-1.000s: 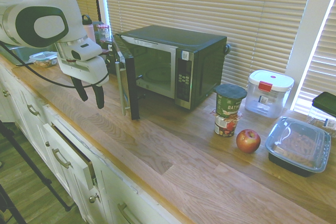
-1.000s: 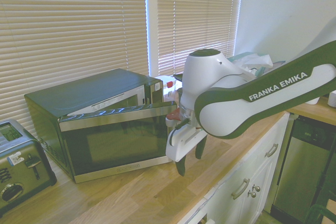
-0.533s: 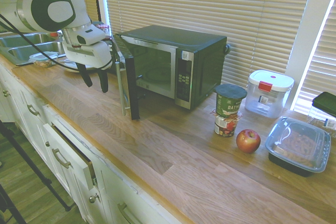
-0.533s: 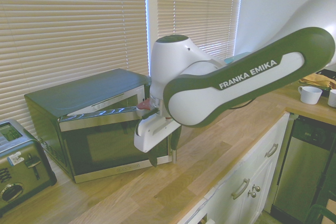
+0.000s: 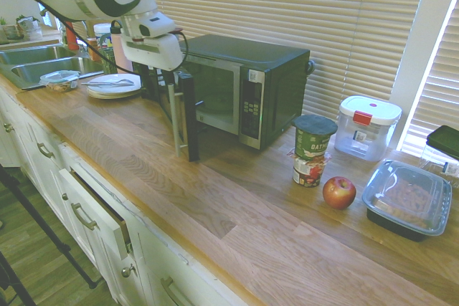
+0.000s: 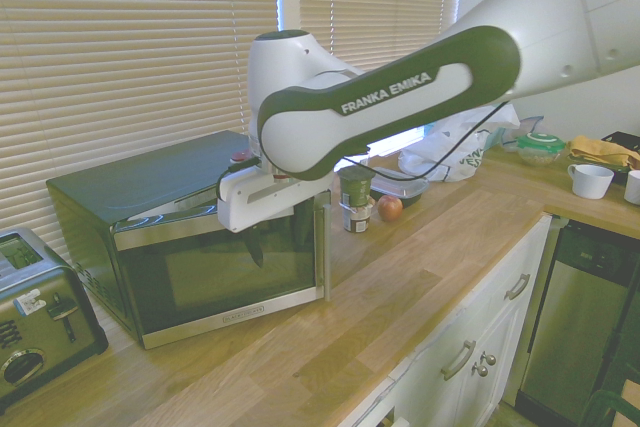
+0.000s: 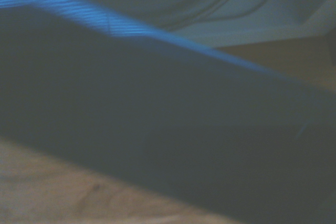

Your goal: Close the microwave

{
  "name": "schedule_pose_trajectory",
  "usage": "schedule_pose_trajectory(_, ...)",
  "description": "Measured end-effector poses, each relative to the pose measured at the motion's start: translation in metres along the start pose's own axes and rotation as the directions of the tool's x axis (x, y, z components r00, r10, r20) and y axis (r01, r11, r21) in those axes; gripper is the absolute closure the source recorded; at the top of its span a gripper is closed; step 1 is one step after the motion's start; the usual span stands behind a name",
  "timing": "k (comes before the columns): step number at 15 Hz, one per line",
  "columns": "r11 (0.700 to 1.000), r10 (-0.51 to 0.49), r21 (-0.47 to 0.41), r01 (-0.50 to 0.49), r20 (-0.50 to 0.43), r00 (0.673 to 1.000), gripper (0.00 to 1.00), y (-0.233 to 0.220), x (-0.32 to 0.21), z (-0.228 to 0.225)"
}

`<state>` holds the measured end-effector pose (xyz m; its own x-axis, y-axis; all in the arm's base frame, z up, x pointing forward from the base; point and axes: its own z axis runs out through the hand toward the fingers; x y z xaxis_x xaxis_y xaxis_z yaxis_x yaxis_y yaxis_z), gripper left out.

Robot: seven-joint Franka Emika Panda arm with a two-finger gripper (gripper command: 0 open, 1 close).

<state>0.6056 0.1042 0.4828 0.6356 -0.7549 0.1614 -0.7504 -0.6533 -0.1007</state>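
Right beside the white tool with dark fingers (image 6: 280,247), at its door side, the large black boxy microwave (image 5: 244,62) sits on the pale wooden tabletop (image 5: 215,213). Its silver-trimmed dark glass door (image 6: 215,272) stands partly open, and the tool is close against the outer face, near the upper part of the vertical silver handle (image 5: 174,120). The fingers are apart; whether either touches the door, I cannot tell.

Past the microwave's button panel (image 5: 251,109) from the tool are a green-topped cup (image 5: 315,137) stacked on a smaller patterned container (image 5: 308,170), a red apple (image 5: 338,193) near them, a clear plastic bin with a white lid (image 5: 367,128), and a dark-based food container with a clear lid (image 5: 407,195). On the tool's sink side lie stacked white plates (image 5: 113,86), with the metal sink (image 5: 54,69) farther off. The wrist view is blurred.
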Motion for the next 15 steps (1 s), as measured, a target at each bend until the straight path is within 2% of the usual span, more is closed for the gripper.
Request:
schedule_pose_trajectory(5,0.999,0.013,0.05,-0.012,-0.023,1.0,0.0,-0.05,0.046,-0.01)
schedule_pose_trajectory(8,1.0,-0.005,0.02,0.005,-0.008,1.0,0.0,-0.057,0.064,0.006)
schedule_pose_trajectory(12,0.997,-0.049,0.063,0.049,-0.001,0.999,0.0,-0.068,0.078,0.01)
schedule_pose_trajectory(15,0.996,-0.037,0.08,0.037,0.004,0.999,0.0,-0.067,0.08,0.011)
